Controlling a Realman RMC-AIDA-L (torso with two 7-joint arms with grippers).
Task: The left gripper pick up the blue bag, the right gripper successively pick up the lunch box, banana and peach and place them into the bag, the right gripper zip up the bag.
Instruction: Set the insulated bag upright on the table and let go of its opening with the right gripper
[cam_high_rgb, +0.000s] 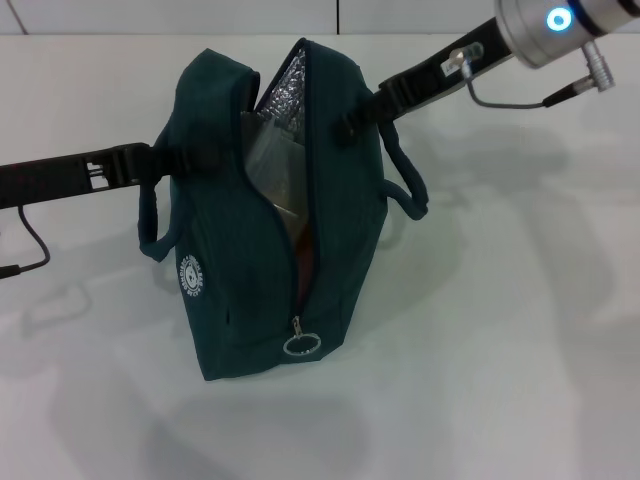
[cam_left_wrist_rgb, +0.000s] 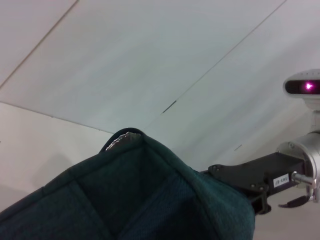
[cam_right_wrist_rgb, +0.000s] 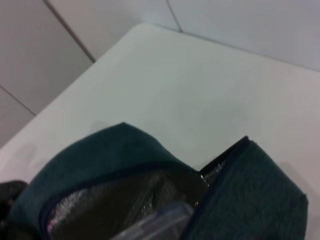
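The blue bag (cam_high_rgb: 240, 300) stands upright on the white table (cam_high_rgb: 520, 330), its zipper open along the top and its ring pull (cam_high_rgb: 300, 345) low on the front. Inside, against the silver lining, leans the lunch box (cam_high_rgb: 270, 160); its blue-rimmed lid shows in the right wrist view (cam_right_wrist_rgb: 160, 220). Below it is an orange-red patch (cam_high_rgb: 305, 250); I cannot tell whether it is the banana or the peach. My left gripper (cam_high_rgb: 168, 160) is shut on the bag's left side by its handle. My right gripper (cam_high_rgb: 350, 122) rests against the bag's upper right side.
The bag's two loop handles (cam_high_rgb: 410, 190) hang down on either side. A cable (cam_high_rgb: 30, 250) trails from the left arm over the table. The right arm (cam_left_wrist_rgb: 260, 175) reaches in from beyond the bag (cam_left_wrist_rgb: 150, 200) in the left wrist view.
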